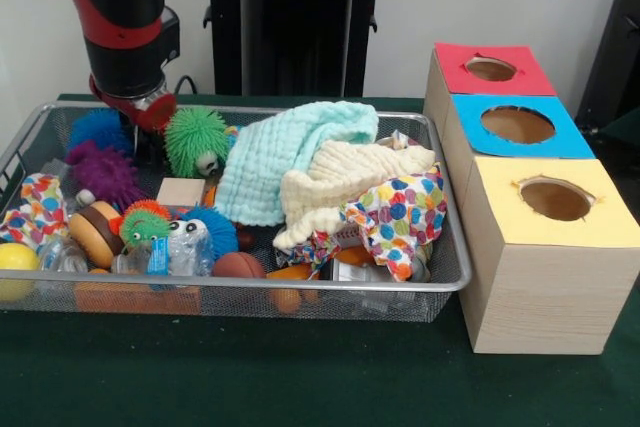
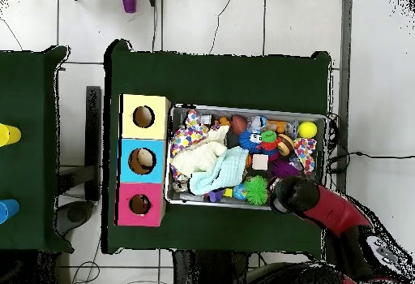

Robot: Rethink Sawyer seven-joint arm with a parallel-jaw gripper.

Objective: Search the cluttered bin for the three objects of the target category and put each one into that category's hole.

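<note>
End effector over the bin's far left corner

Your end effector is hanging in the bin beside a green spiky ball; grip state unclear.

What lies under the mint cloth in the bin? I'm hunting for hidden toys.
The mint cloth drapes over the bin's middle, partly under a cream cloth. Only mesh and toys beside it show; whatever lies beneath is covered.

Even, soft indoor light lit both views; shadows under the bin stayed faint, with no strong glare anywhere.
</note>
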